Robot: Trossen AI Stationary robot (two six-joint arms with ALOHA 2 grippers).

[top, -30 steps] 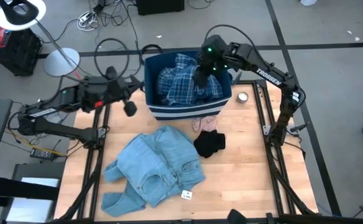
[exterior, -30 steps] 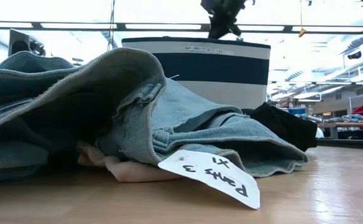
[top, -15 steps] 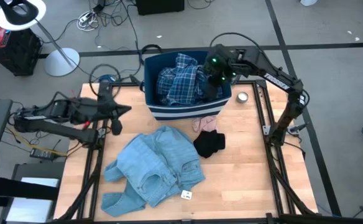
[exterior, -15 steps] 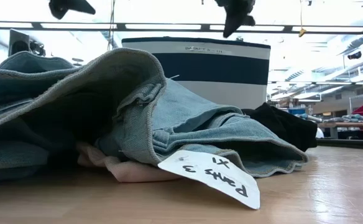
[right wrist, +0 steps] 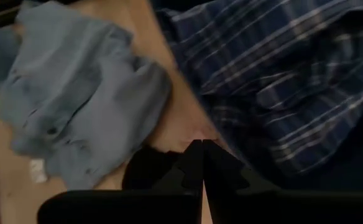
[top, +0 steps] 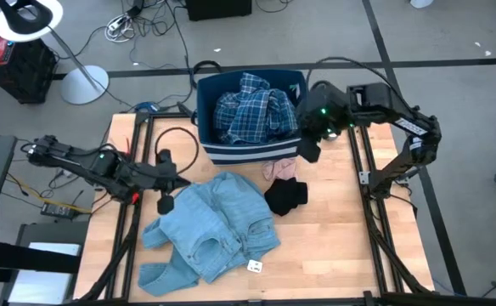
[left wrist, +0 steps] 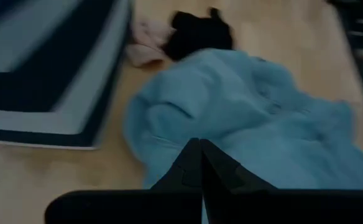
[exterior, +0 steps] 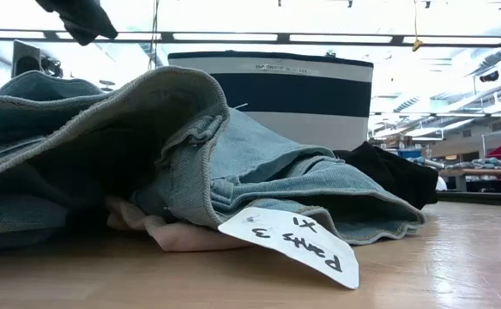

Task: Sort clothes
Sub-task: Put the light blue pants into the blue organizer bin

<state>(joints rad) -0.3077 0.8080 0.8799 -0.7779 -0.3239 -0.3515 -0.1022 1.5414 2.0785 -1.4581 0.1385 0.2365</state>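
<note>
Dark and pressed together, the jaws of your left gripper [top: 165,204] hold nothing; they hang over the table just beside the upper left edge of the light blue denim pants [top: 218,225]. Your right gripper [top: 308,150] is also closed with nothing in it, hovering by the right front corner of the navy striped bin [top: 252,150]. The left arm reaches in low from the table's left side; the right arm bends over from the right rail. The plaid shirt [top: 255,109] lies heaped inside the bin. On the wooden table [top: 341,246], a pink item [top: 279,168] and a black item [top: 285,196] lie in front of the bin, touching each other. A paper tag [exterior: 295,243] reading "Pants" rests against the denim.
</note>
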